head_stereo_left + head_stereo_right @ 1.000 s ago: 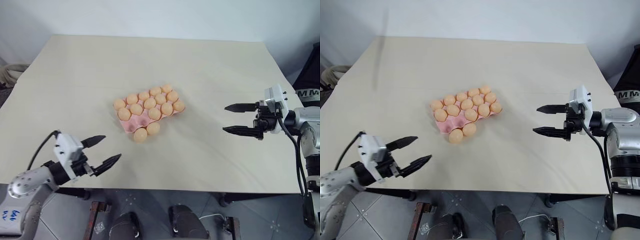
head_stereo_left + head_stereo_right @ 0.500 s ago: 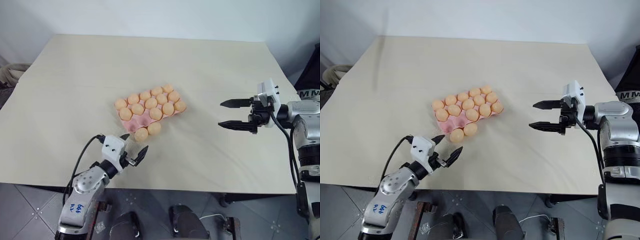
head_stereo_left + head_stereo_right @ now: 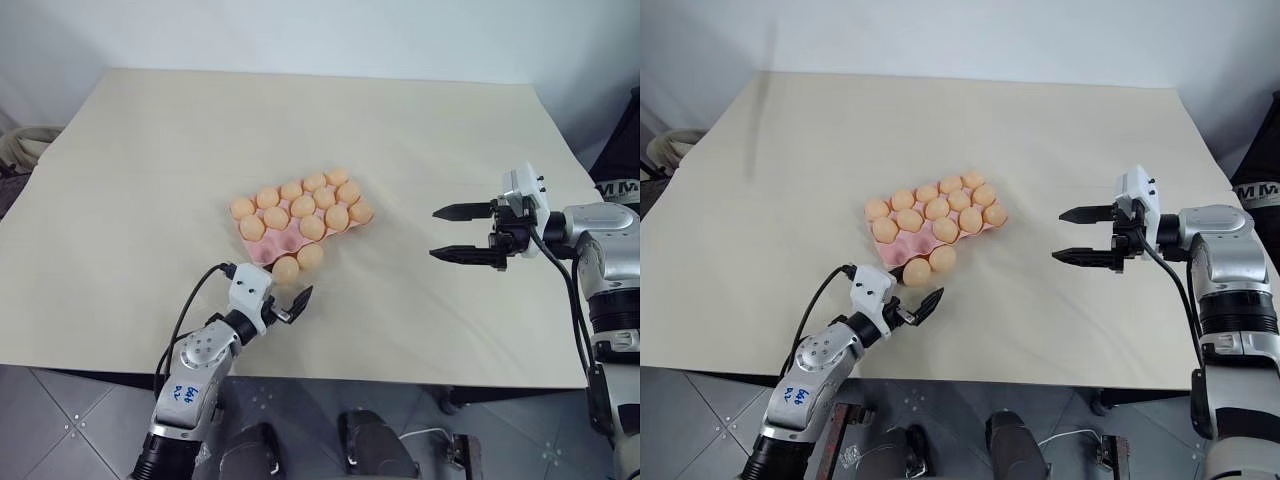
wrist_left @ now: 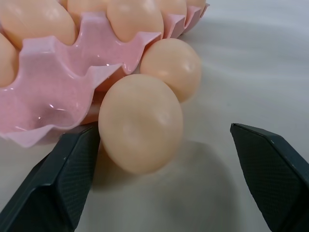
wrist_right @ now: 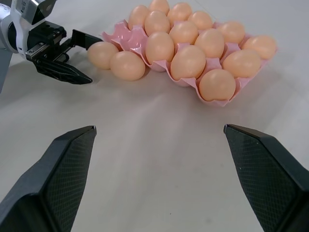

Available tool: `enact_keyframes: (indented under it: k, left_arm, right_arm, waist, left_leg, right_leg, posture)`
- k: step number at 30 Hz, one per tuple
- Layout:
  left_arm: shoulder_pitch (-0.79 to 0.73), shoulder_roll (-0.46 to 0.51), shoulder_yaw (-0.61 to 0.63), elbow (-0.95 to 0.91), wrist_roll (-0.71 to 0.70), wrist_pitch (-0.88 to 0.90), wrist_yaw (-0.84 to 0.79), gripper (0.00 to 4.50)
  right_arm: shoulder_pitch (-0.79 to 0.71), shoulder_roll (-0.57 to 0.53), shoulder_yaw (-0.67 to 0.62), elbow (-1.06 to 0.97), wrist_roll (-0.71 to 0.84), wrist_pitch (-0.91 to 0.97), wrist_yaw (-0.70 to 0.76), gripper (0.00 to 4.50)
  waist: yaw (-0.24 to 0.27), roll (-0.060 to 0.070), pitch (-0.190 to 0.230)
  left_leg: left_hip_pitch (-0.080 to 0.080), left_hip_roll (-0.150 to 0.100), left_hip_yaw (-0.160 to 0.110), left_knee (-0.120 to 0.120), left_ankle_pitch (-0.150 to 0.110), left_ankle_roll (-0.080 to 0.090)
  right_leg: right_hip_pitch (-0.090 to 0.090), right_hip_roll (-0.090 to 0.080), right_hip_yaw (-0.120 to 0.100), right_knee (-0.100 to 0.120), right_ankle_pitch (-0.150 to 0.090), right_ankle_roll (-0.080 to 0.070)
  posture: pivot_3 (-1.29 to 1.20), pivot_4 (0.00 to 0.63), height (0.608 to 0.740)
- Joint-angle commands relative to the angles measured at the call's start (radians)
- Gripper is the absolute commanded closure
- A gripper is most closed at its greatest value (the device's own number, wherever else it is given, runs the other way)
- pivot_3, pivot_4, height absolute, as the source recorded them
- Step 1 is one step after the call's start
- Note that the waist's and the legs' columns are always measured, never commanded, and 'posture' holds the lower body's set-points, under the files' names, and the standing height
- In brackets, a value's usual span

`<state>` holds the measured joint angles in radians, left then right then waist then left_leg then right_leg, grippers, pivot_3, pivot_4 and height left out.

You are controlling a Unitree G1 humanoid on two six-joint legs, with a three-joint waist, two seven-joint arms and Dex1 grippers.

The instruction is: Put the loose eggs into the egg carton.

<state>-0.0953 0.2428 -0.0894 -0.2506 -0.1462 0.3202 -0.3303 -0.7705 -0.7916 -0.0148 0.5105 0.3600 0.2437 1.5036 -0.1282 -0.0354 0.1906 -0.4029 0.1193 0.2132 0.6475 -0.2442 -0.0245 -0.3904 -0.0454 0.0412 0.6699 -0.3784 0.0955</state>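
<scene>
Left end effector (image 4: 164,179) wide open around nearest loose egg (image 4: 140,123), not gripping; right end effector (image 3: 450,232) open, empty

Left gripper (image 3: 283,296) jaws wide, right gripper (image 3: 447,232) jaws wide, level

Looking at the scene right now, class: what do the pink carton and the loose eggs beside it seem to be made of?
The egg carton looks like thin moulded plastic: glossy pink, with bright highlights and sharp scalloped edges. The two loose eggs look smooth and satin peach, evenly coloured with no speckles; whether they are real shell or plastic dummies cannot be told.
</scene>
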Motion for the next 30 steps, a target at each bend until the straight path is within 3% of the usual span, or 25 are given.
enact_keyframes:
  k: [1,4,12,18,23,26,30]
  left_arm:
    - [-0.019,-0.007,-0.008,0.012,0.014,-0.04,-0.004,0.0]
    - [-0.028,-0.009,-0.004,0.023,0.017,-0.044,0.001,0.56]
    - [0.007,0.002,0.003,-0.036,0.008,-0.03,-0.006,2.92]
    - [0.052,0.043,0.031,-0.171,-0.053,0.069,-0.045,3.0]
    - [0.054,0.104,0.125,-0.31,-0.167,0.205,-0.076,3.0]
    - [-0.026,0.138,0.205,-0.293,-0.224,0.268,-0.077,3.0]
    - [-0.126,0.177,0.219,-0.185,-0.215,0.298,-0.085,3.0]
  right_arm:
    - [0.009,-0.031,-0.031,-0.048,0.009,0.011,-0.003,0.07]
    - [0.017,-0.033,-0.034,-0.061,0.012,0.02,-0.012,0.0]
    - [0.03,-0.036,-0.037,-0.074,0.013,0.029,-0.028,0.0]
    - [0.035,-0.038,-0.039,-0.074,0.015,0.027,-0.029,0.0]
    - [0.033,-0.037,-0.039,-0.065,0.013,0.02,-0.031,0.0]
    - [0.027,-0.034,-0.037,-0.053,0.009,0.013,-0.034,0.0]
    - [0.024,-0.029,-0.035,-0.048,0.008,0.009,-0.039,0.0]
  waist:
    - [0.002,0.0,0.0]
    - [0.004,0.0,0.0]
    - [0.019,0.0,0.0]
    - [0.021,0.0,0.0]
    - [0.02,0.0,0.0]
    - [0.021,0.0,0.0]
    - [0.027,0.0,0.0]
  left_leg:
    - [0.0,0.0,0.0,0.0,0.0,0.0]
    - [0.0,0.0,0.0,0.001,0.0,0.0]
    - [0.0,0.0,0.0,0.0,0.0,0.0]
    - [0.0,0.0,0.0,0.0,0.0,0.0]
    - [0.0,0.0,0.0,0.0,0.0,0.0]
    - [0.0,0.0,-0.001,0.0,0.0,0.0]
    - [0.0,0.0,-0.002,0.001,0.0,0.0]
  right_leg:
    - [0.0,0.0,0.0,0.0,0.0,0.0]
    - [0.0,0.0,0.0,0.0,0.0,0.0]
    - [0.0,0.0,0.0,0.0,0.0,0.0]
    - [0.0,0.0,0.0,-0.001,0.0,0.0]
    - [0.0,0.0,0.0,-0.001,0.0,0.0]
    - [0.0,0.0,-0.001,0.0,0.0,0.0]
    - [0.001,0.0,-0.004,0.0,0.0,0.0]
  posture:
    - [0.0,0.15,0.74]
    - [0.0,0.15,0.74]
    - [0.0,0.15,0.74]
    - [0.0,0.15,0.74]
    - [0.0,0.15,0.74]
    - [0.0,0.15,0.74]
    - [0.0,0.15,0.74]
